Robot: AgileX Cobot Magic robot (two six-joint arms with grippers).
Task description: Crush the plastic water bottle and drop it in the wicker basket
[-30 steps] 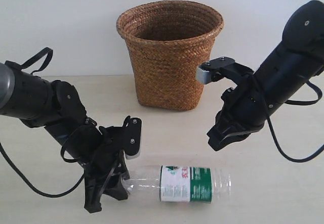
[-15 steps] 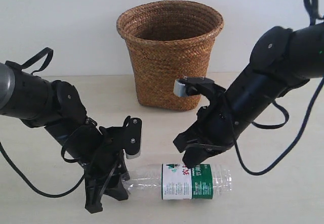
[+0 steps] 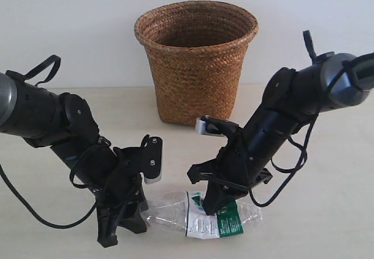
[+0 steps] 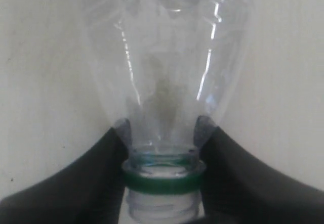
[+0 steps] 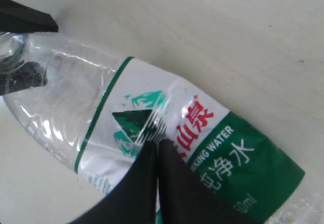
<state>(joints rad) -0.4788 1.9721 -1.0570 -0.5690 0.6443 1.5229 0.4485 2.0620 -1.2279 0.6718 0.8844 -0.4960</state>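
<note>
**Green-labelled, clear ribbed plastic water bottle (image 3: 244,213) pinned at neck and middle**

It is found lying on its side on the pale table (image 3: 327,212), in front of the brown woven wicker basket (image 3: 196,78) and apart from it. Its neck is clamped by the left gripper (image 4: 162,138), between the green cap ring (image 4: 163,181) and the shoulder. The right gripper (image 5: 154,144) is closed, fingertips together and pressed onto the green-and-white label (image 5: 212,138). The body is seen dented there.

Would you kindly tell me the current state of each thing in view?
plastic water bottle: lying on the table, label section dented.
wicker basket: upright, bottle not inside.
left gripper: shut around the bottle's neck.
right gripper: shut, tips pressing into the label.
</note>
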